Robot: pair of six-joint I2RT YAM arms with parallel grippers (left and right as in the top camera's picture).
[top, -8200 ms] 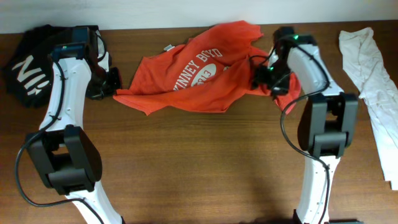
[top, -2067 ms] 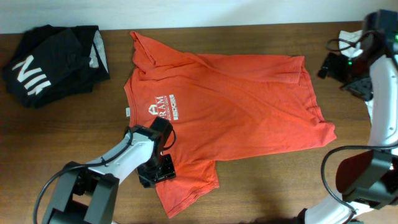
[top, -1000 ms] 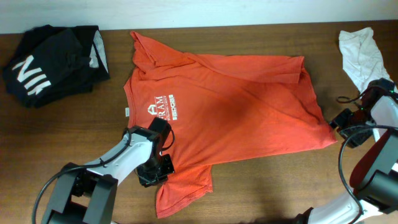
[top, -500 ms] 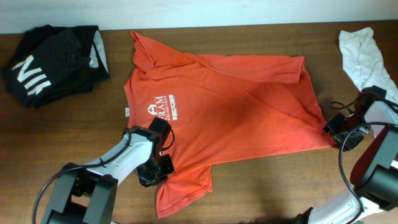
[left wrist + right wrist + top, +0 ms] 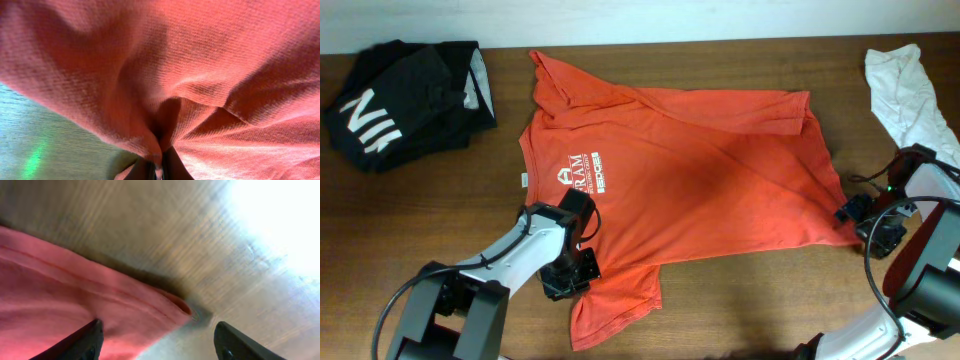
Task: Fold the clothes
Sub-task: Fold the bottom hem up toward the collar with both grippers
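Spreading looks unfinished: red-orange T-shirt (image 5: 690, 170) lies mostly flat mid-table (image 5: 740, 300), no fold made yet. Left gripper (image 5: 570, 280) clenched on its near sleeve; right gripper (image 5: 850, 212) released, jaws apart astride the hem corner. Black garment (image 5: 400, 100) and white garment (image 5: 910, 85) lie bunched at the far corners, not yet folded

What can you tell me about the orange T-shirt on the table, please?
The red-orange T-shirt is soft knit cloth with small white print by the collar. It lies mostly spread, slightly wrinkled, on the wooden table, collar leftward and hem rightward in the overhead view. The left gripper is shut on cloth at the lower sleeve; the right gripper stands open around a hem corner.
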